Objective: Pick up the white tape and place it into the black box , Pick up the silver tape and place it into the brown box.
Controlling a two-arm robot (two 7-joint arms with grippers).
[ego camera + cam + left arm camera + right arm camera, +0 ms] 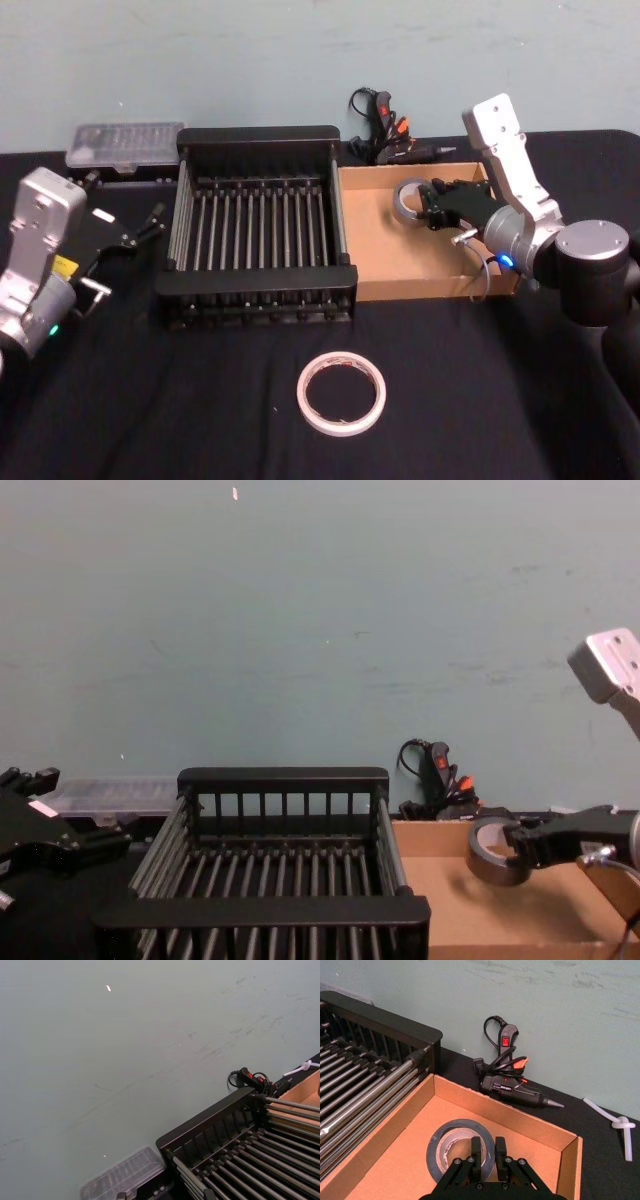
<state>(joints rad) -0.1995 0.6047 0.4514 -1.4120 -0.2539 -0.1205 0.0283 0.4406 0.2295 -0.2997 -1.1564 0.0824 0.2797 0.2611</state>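
Right gripper [424,203] is over the brown box [375,270], fingers pinched on the wall of the silver tape [408,199]. In the chest view the tape [490,852] hangs clear above the box floor [450,905], held tilted. In the right wrist view the two fingers [476,1152] straddle the near side of the roll [451,1138], one inside the core, one outside.

White tape [341,393] lies flat on the black cloth [200,400], near side of the table, in front of the black box [258,137] and apart from it. The black box sits left of the brown box, touching or nearly so.

Left gripper [150,220] is parked left of the black box, fingers wide apart, holding nothing.

A glue gun [512,1087] lies behind the brown box by the wall.
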